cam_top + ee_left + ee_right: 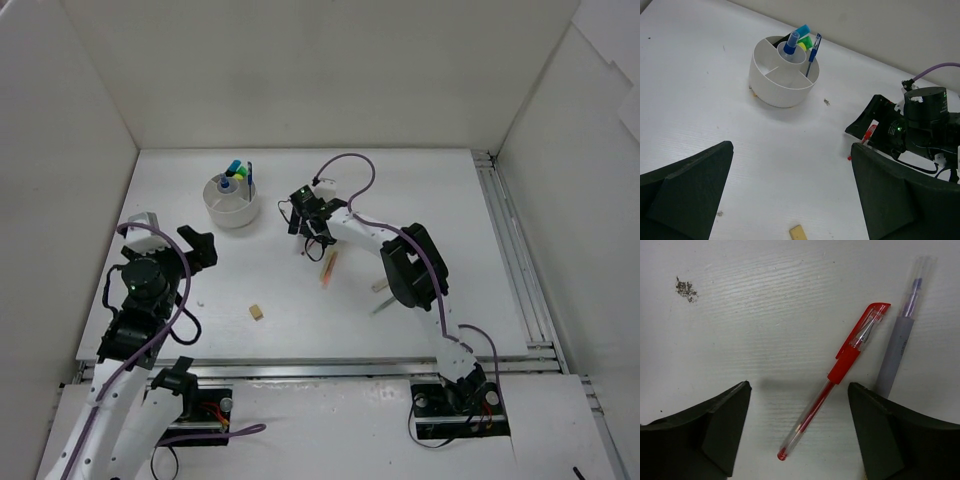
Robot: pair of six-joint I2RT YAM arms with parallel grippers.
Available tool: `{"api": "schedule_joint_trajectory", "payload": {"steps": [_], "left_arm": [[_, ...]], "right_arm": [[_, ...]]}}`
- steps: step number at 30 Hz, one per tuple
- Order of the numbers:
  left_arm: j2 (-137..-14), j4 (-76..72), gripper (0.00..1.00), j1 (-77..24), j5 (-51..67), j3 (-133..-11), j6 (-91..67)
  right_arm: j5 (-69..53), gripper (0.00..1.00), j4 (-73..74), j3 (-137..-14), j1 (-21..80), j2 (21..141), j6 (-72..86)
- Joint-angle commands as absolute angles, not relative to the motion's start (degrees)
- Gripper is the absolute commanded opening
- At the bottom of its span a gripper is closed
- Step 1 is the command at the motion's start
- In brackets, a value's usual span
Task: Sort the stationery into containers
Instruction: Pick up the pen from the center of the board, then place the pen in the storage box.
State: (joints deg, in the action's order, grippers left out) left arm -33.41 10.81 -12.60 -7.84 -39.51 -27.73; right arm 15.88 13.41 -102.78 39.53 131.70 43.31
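The right gripper (pixel 797 389) hangs spread over a red pen (pixel 840 372) lying flat on the table, a grey pen (pixel 895 355) just right of it. The left gripper (pixel 792 146) is spread too, nearer than the divided white bowl (pixel 780 90) at far left, which holds a blue pen (pixel 812 52) and highlighters (pixel 804 41). A beige eraser (pixel 257 312) lies on the near side.

Grey pen (pixel 895 352): lower end hidden behind a finger (pixel 890 440) of the right tool (pixel 799 387). Over on the left wrist view, red pen (pixel 869 134) mostly masked by that tool; eraser (pixel 798 233) seems clipped by the bottom edge.
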Motion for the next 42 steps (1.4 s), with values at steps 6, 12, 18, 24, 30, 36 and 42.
{"api": "schedule_joint_trajectory", "payload": {"steps": [6,12,18,24,30,36,42], "left_arm": [[-37.18,9.40,1.00,-12.74,-7.56,-42.10,-28.74],[-38.49,9.40,1.00,-12.74,-6.33,-43.24,-28.30],[-40.17,9.84,1.00,-12.74,-4.31,-44.21,-28.65],[-40.78,10.55,1.00,-12.74,-2.64,-44.82,-28.21],[-40.34,10.81,1.00,-12.74,-2.02,-45.26,-28.13],[-39.73,11.34,1.00,-12.74,-3.16,-45.44,-28.12],[-39.73,12.22,1.00,-12.74,-3.95,-45.70,-27.34]], "right_arm": [[16.52,0.34,15.03,-106.79,41.04,132.27,40.87],[14.50,0.10,14.85,-106.70,41.92,131.40,38.59],[14.24,0.00,12.33,-107.32,42.89,128.94,32.80],[1.17,0.00,-16.52,-91.26,43.24,118.86,22.96],[-6.50,0.00,-39.10,-81.65,43.07,113.12,14.33],[-7.56,0.00,-50.25,-83.31,43.07,113.73,10.64],[-6.60,0.00,-60.79,-90.08,42.54,119.88,11.16]]}}
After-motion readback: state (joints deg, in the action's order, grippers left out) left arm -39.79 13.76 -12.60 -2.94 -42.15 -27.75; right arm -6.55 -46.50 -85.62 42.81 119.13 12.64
